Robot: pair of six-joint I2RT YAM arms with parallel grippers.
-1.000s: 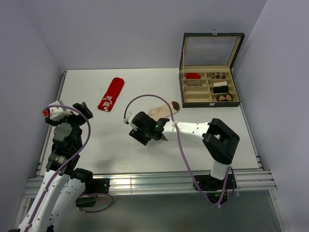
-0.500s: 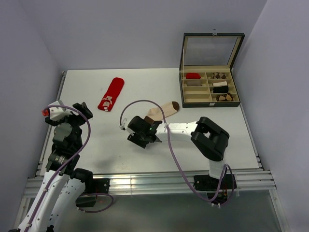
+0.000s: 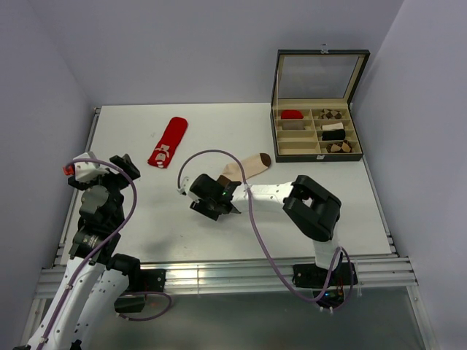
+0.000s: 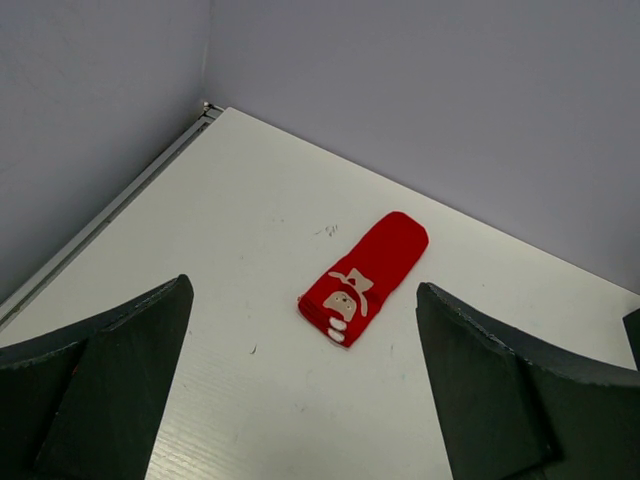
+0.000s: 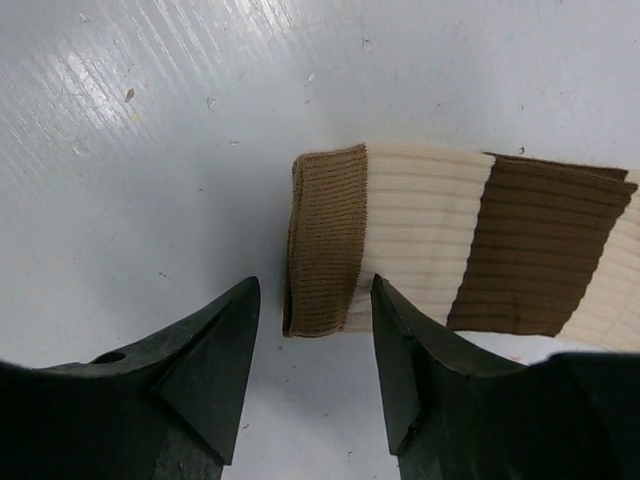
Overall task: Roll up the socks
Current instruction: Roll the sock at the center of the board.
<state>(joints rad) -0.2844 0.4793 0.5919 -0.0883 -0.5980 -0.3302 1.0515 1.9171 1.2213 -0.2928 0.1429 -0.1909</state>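
Item: socks, two, on the table (image 3: 146,211), the red one flat, the cream one already folded over at its near-left end. Red sock (image 4: 365,277): far left, white marks at its near end, well apart from everything else. Cream sock (image 5: 450,250): mid-table, brown toe pointing far right toward the box (image 3: 276,138), brown band at its near-left end. Left gripper (image 4: 302,288): fingers spread wide, empty, hanging over the near-left table with the red sock beyond it. Right gripper (image 5: 315,290): fingers apart, tips set to either side of the band's near corner, nothing pinched (whether the tips touch the fabric cannot be told). Step judged in hand: taking the band to go on with the roll; only the first fold is done. Hazards: a close this near the corner may catch only the top layer of the band, so the sock opens or folds crooked instead of rolling; tips pressing on the table may push the sock along rather than lift it; ribbed fabric may slip free under a shallow pinch; the cable (image 3: 211,153) looped over the sock may snag it.
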